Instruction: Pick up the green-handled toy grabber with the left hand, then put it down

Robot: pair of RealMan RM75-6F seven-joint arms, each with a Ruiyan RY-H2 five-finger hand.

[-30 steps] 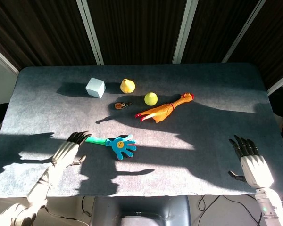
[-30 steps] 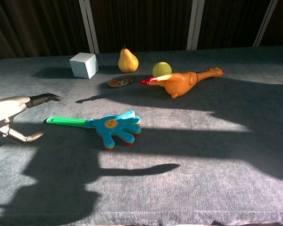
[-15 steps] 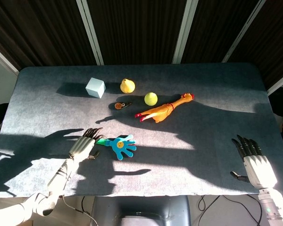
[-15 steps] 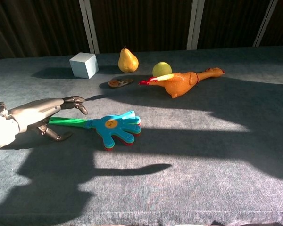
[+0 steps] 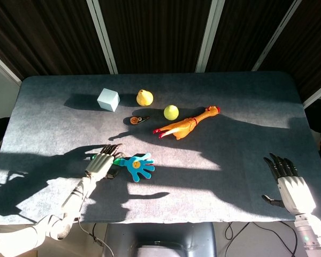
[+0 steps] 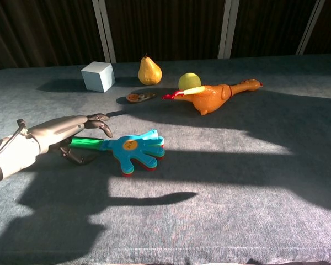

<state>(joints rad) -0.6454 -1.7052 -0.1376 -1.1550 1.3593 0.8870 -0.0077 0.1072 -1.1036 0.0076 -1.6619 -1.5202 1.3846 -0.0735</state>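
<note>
head view steeply overhead, chest view low, both sharing table (image 5: 230, 176)

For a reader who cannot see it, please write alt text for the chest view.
The left robot hand arches over the green handle of the toy grabber, which lies flat on the grey table. Behind stand a white cube, a pear, a yellow-green ball and a rubber chicken.

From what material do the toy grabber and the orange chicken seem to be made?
The toy grabber looks like hard, smooth plastic: flat, evenly coloured blue palm and green handle, with crisp edges. The chicken seems soft rubber or vinyl, judging by its rounded, slightly glossy orange body, though the pictures cannot confirm its softness.
</note>
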